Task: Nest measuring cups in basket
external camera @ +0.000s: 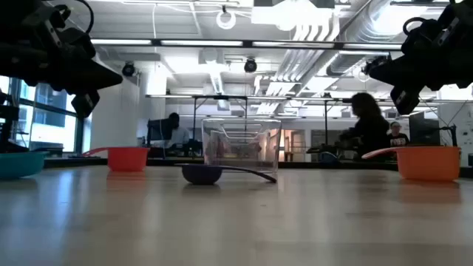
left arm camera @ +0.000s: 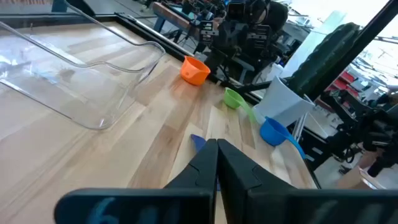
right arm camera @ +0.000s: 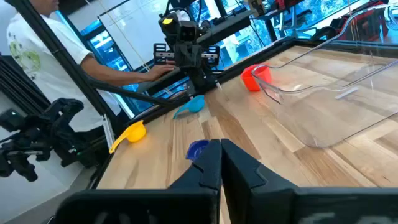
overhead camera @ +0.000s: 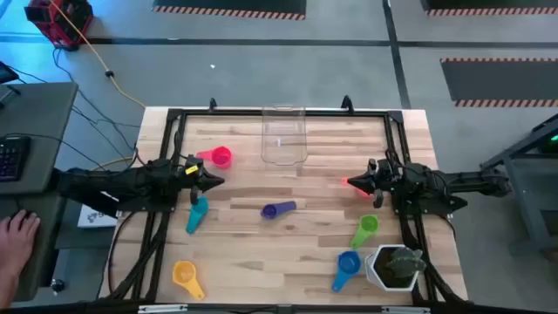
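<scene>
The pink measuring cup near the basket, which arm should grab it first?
Left, probably. The pink cup lies just beyond the left claw, on that arm's side of the basket; the right claw sits across the table.

The table (overhead camera: 288, 240) was made of light wood planks, smooth, with lines in the grain. It had a soft shine where the lamps hit it. The basket (overhead camera: 283, 135) was clear plastic, so see-through that the wood showed under it, and its rim was glossy. The cups looked like smooth, bright plastic: the pink cup (overhead camera: 218, 156), teal cup (overhead camera: 197, 215), purple cup (overhead camera: 277, 210), green cup (overhead camera: 365, 228), blue cup (overhead camera: 346, 266) and yellow-orange cup (overhead camera: 187, 277). The pot (overhead camera: 388, 270) was white and smooth. The left gripper (left arm camera: 216, 155) and right gripper (right arm camera: 219, 155) had dark, matt fingers.
</scene>
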